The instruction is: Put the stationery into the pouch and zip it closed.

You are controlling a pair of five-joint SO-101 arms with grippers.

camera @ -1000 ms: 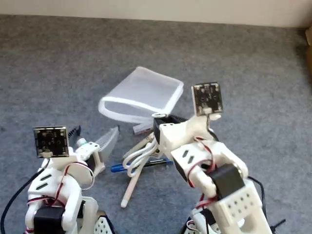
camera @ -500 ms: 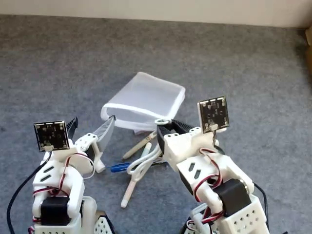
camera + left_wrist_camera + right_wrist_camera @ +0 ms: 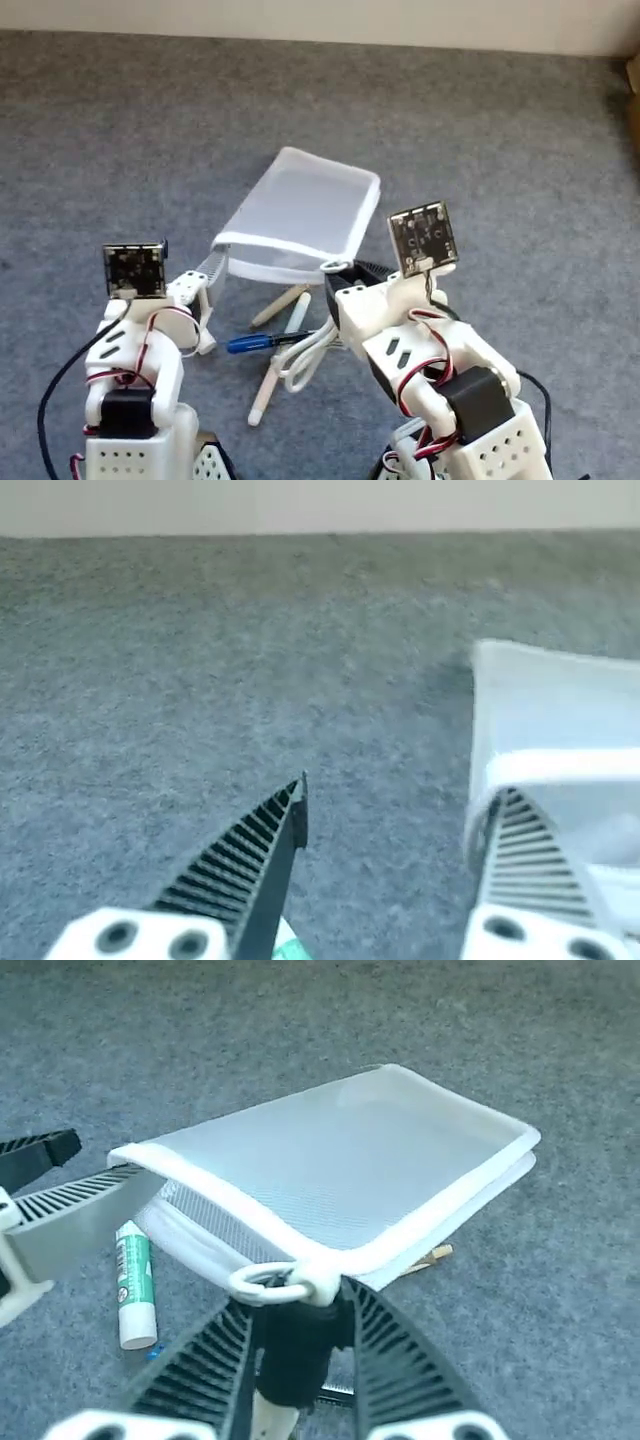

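Observation:
The white mesh pouch (image 3: 305, 210) lies mid-carpet with its mouth facing the arms. My right gripper (image 3: 345, 272) is shut on the pouch's rim by the zipper ring (image 3: 262, 1280), jaws pinched under it (image 3: 300, 1295). My left gripper (image 3: 400, 795) is open, its light finger (image 3: 520, 845) against the rim at the pouch's other corner (image 3: 150, 1165) and its black finger (image 3: 265, 840) off to the side over bare carpet. Loose in front of the mouth are a blue pen (image 3: 255, 342), a white pen (image 3: 268, 385), a pencil (image 3: 280, 305) and a green-and-white glue stick (image 3: 135, 1280).
Grey carpet (image 3: 120, 130) spreads open beyond and to both sides of the pouch. A pale wall edge (image 3: 320, 20) runs along the far side. A white cord from the pouch's held corner hangs over the pens.
My left gripper has swung forward and inward until its light finger met the pouch's corner. The pouch has shifted slightly right and sits flatter. The right arm drew back a little, still holding.

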